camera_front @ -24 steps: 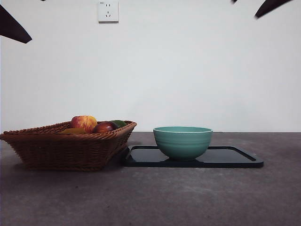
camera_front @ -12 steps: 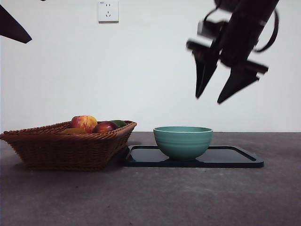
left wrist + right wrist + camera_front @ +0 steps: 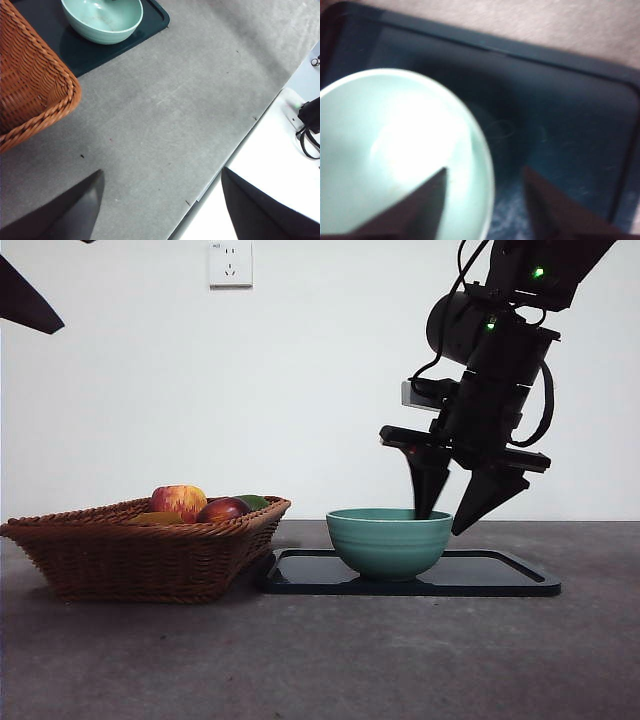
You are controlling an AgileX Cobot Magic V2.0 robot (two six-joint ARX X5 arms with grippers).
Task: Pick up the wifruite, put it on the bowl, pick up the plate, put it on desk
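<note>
Now, right gripper: jaws apart, empty, straddling the bowl's rim.
Left gripper: spread wide, waiting.
Wifruite: apparently in the basket beside the bowl; cannot tell which fruit.
Advice: lower squarely, one jaw inside, before closing.

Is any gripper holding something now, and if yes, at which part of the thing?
Nothing is held. The right gripper straddles the bowl rim, open; the left gripper is open, empty.
</note>
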